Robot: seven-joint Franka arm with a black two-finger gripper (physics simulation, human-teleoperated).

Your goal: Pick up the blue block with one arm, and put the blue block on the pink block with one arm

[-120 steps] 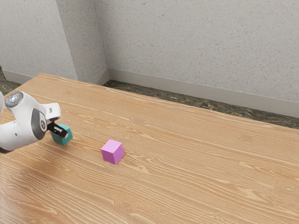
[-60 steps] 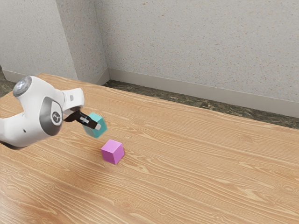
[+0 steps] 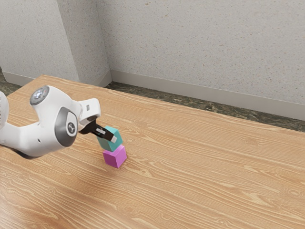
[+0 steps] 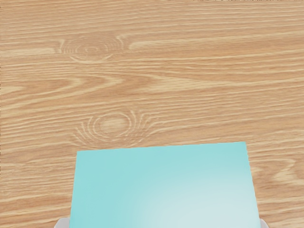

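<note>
Two black fingers [image 3: 102, 133] hold the blue block [image 3: 110, 145] between them. One finger lies across the block's near face, and the other is hidden behind the block. The block is tilted a little and sits directly above the pink block [image 3: 115, 157], clear of the worktop [image 3: 200, 157]. Its lower edge meets the top of the pink one, but I cannot tell if the two really touch or if a thin gap is between them. The blue block covers most of the pink block's top face. In the wrist view the blue block [image 4: 164, 187] is just under the hand, cut off at the picture's edge, with the wood grain of the worktop [image 4: 152, 71] beyond it. The white arm [image 3: 47, 126] is cut off at the exterior view's left.
</note>
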